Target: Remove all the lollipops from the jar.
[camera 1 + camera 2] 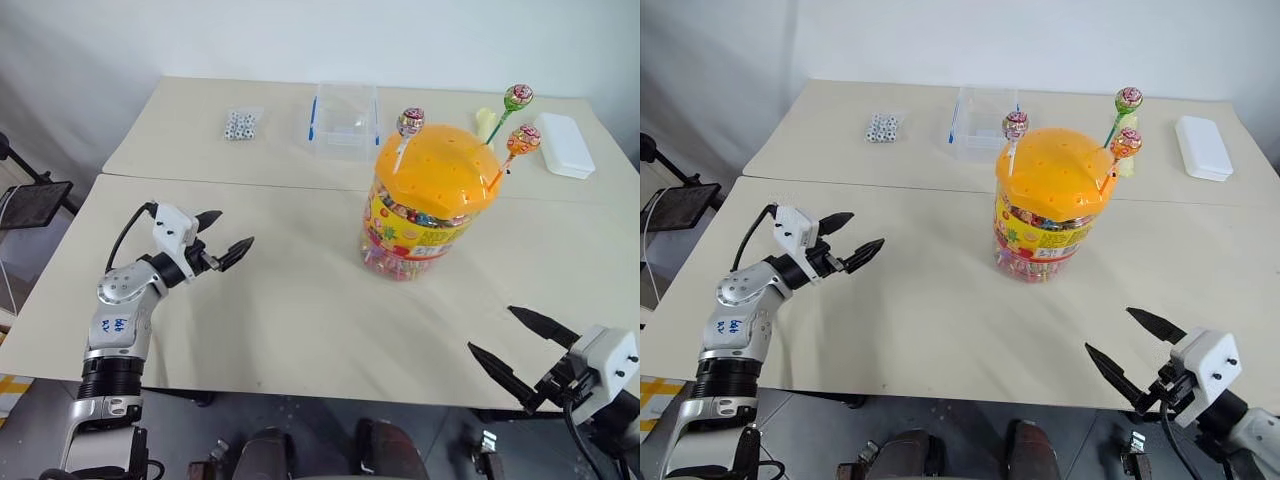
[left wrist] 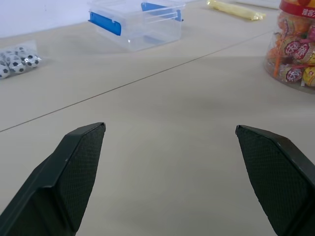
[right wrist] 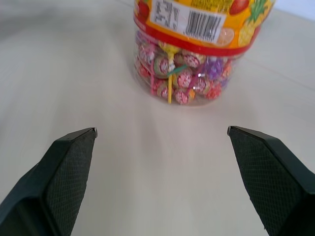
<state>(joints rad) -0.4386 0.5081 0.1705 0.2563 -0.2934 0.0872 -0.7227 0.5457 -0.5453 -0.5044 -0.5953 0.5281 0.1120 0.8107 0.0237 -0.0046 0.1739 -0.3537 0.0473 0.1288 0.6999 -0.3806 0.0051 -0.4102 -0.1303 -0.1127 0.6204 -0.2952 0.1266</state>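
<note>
Left eye view: the right pincer (image 1: 508, 335) is held nearest, low over the table's (image 1: 300, 300) front edge, spread wide and empty, aimed toward the jar (image 1: 425, 205). The left pincer (image 1: 225, 236) is raised level over the table's left side, likewise wide and empty. One jar is seen upright near the middle. Three lollipops (image 1: 411, 123) are stuck in its orange lid, sticks pointing up, two leaning right. Beyond are one clear box (image 1: 345, 120) and one white case (image 1: 563, 144).
</note>
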